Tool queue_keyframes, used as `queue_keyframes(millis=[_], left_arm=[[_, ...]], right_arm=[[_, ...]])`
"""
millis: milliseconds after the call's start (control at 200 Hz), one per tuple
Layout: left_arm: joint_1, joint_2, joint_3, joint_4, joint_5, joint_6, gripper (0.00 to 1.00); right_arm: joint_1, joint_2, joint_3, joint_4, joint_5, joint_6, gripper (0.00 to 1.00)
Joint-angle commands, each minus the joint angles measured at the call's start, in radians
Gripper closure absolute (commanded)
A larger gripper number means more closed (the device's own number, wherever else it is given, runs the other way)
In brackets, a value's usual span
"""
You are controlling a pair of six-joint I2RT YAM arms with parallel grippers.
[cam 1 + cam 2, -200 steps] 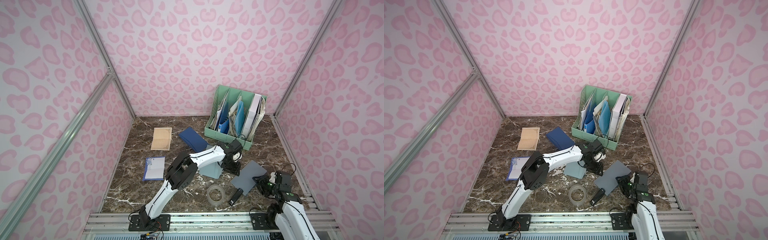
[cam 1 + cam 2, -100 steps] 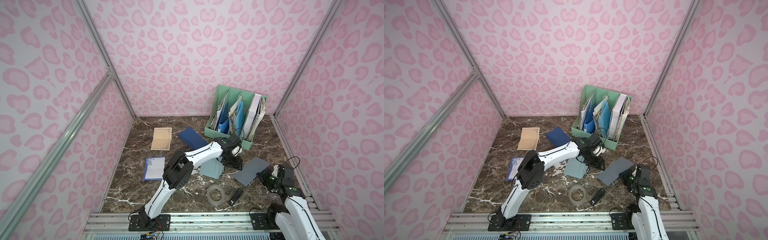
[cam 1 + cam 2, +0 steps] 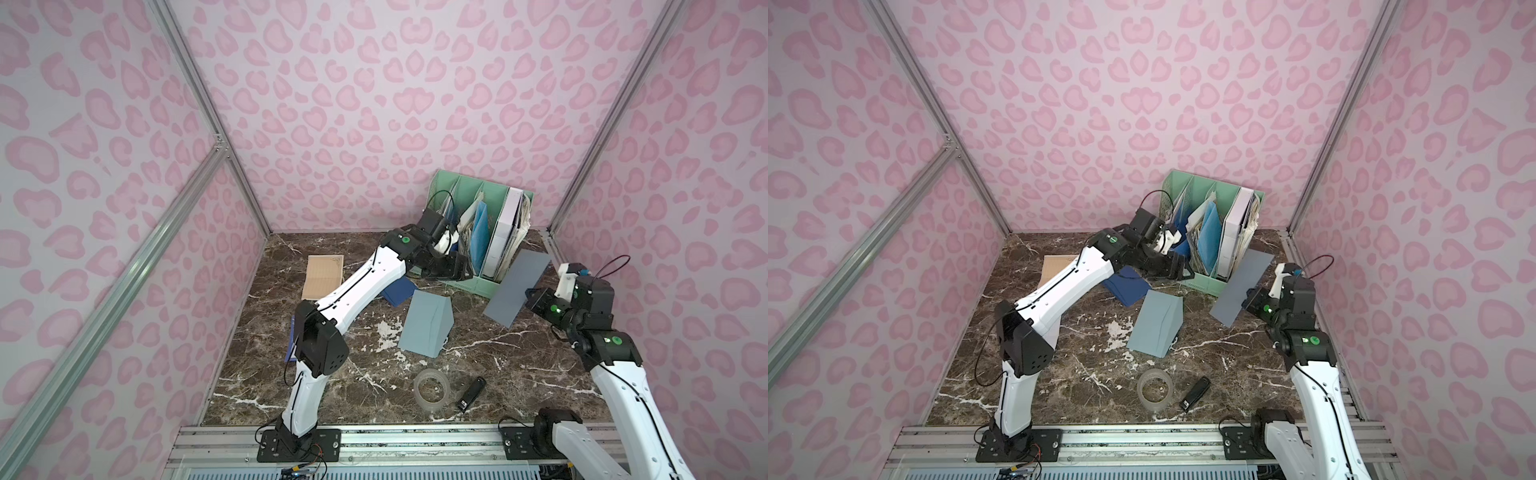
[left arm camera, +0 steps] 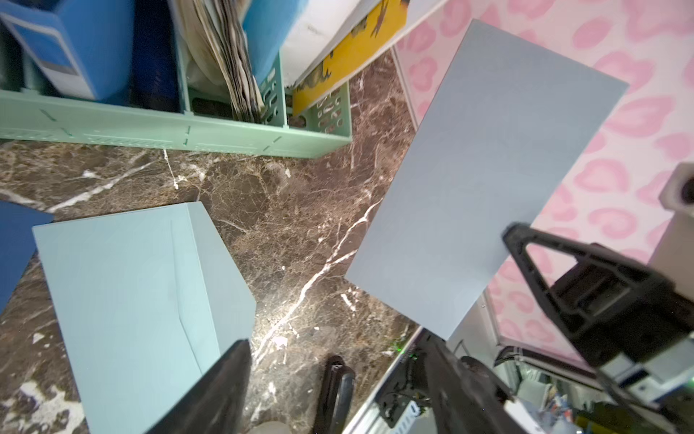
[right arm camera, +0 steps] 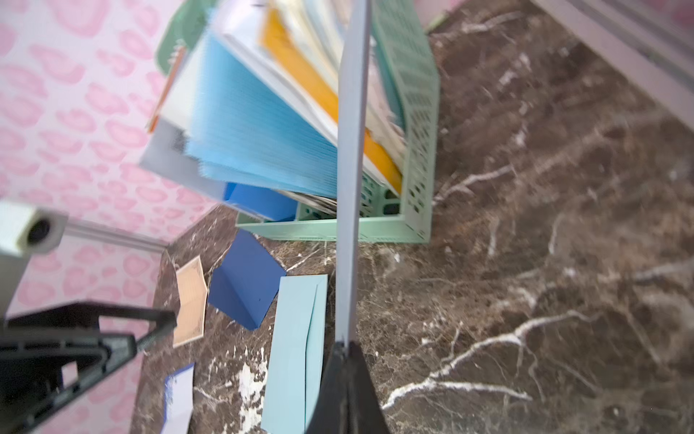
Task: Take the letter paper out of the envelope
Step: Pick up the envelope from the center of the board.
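Note:
The pale blue envelope [image 3: 424, 324] [image 3: 1154, 324] [image 4: 131, 300] [image 5: 296, 349] lies on the marble table with its flap side raised. The grey-blue letter paper [image 3: 515, 286] [image 3: 1241, 286] [image 4: 488, 180] [image 5: 349, 188] hangs clear of it to the right, tilted up off the table. My right gripper [image 3: 530, 297] [image 3: 1248, 297] [image 5: 345, 344] is shut on the sheet's right edge. My left gripper [image 3: 457, 268] [image 3: 1179, 269] [image 4: 330, 342] hovers open and empty behind the envelope, near the green organizer.
A green file organizer [image 3: 465, 284] full of folders stands at the back right, close behind the sheet. A dark blue folder [image 3: 399, 291] and a tan notebook [image 3: 322, 276] lie at the back left. A tape roll [image 3: 432, 390] and a black stapler [image 3: 471, 392] lie near the front edge.
The right gripper shut on the sheet, which lay flat on the table, and lifted it up and to the right. The left gripper opened and drew back toward the organizer.

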Motion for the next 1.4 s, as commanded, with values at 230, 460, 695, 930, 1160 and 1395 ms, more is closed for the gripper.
queue_keyframes(millis=[230, 460, 695, 930, 1160, 1395], left_arm=[[0.198, -0.138, 0.066, -0.172, 0.178, -0.318, 0.26], [0.404, -0.270, -0.024, -0.291, 0.320, -0.351, 0.23], [0.508, -0.342, -0.134, -0.342, 0.383, -0.306, 0.17], [0.502, -0.396, -0.342, -0.144, 0.468, -0.418, 0.22], [0.491, -0.406, -0.411, -0.070, 0.458, -0.449, 0.41], [0.480, -0.427, -0.488, 0.008, 0.458, -0.482, 0.78]], right_arm=[[0.624, 0.049, 0.052, 0.320, 0.662, -0.783, 1.00], [0.833, 0.145, -0.032, 0.629, 0.825, -1.337, 1.00], [0.955, 0.227, -0.050, 0.743, 0.829, -1.621, 1.00], [1.054, 0.297, -0.031, 0.801, 0.842, -1.670, 1.00], [1.097, 0.312, -0.018, 0.807, 0.852, -1.683, 1.00], [1.118, 0.318, -0.012, 0.826, 0.868, -1.689, 1.00]])
